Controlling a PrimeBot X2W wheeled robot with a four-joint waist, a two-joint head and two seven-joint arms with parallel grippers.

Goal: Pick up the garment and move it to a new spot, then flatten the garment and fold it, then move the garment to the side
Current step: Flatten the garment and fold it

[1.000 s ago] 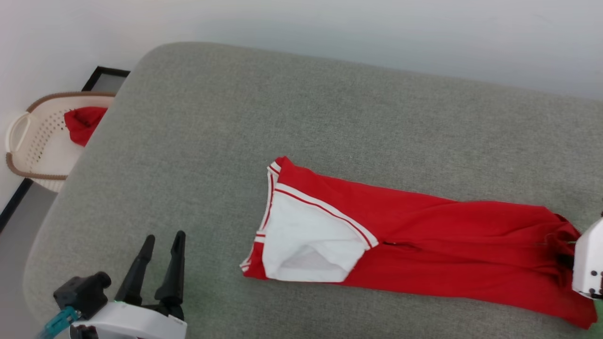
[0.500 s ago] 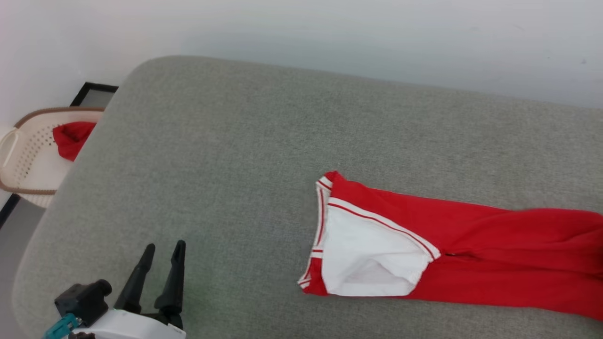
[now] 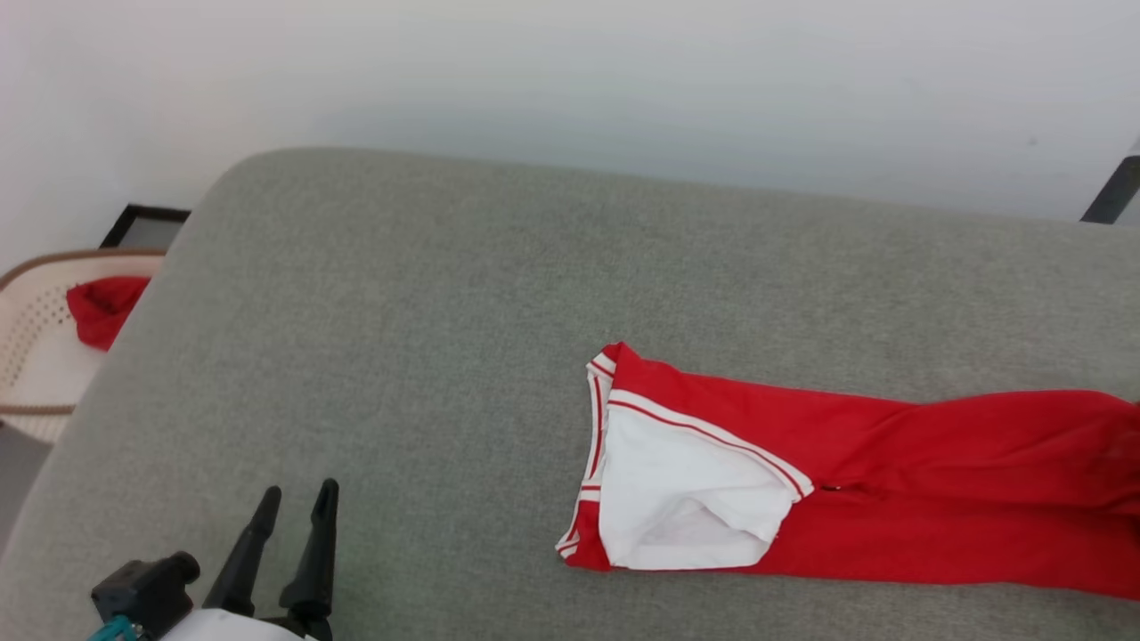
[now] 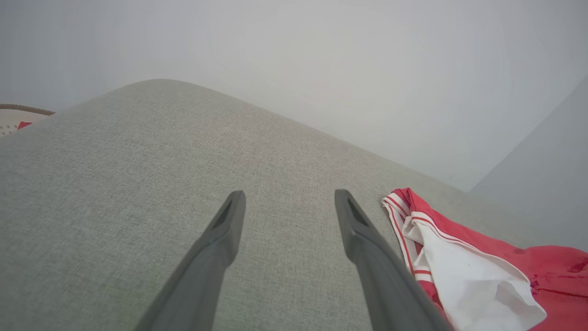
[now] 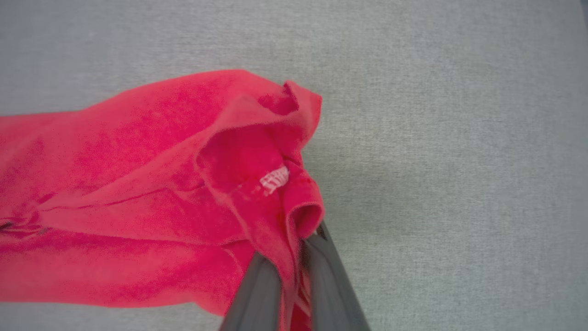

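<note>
The garment (image 3: 855, 481), a red T-shirt with a white sleeve and striped trim, lies stretched out on the grey cushion (image 3: 427, 338) and runs off the head view's right edge. In the right wrist view my right gripper (image 5: 289, 257) is shut on a bunched red edge of the garment (image 5: 151, 193), with a small white label showing near the fingers. My left gripper (image 3: 294, 525) stands open at the lower left, over bare cushion, well to the left of the garment's sleeve end (image 4: 459, 266).
A cream laundry basket (image 3: 36, 356) holding a plain red cloth (image 3: 100, 307) sits on the floor beyond the cushion's left edge. A pale wall runs behind the cushion. A dark bar (image 3: 1113, 191) shows at the far right.
The garment's sleeve end has slid to the right across the cushion, drawn by my right gripper. The head camera has shifted too. My left gripper stays open.
</note>
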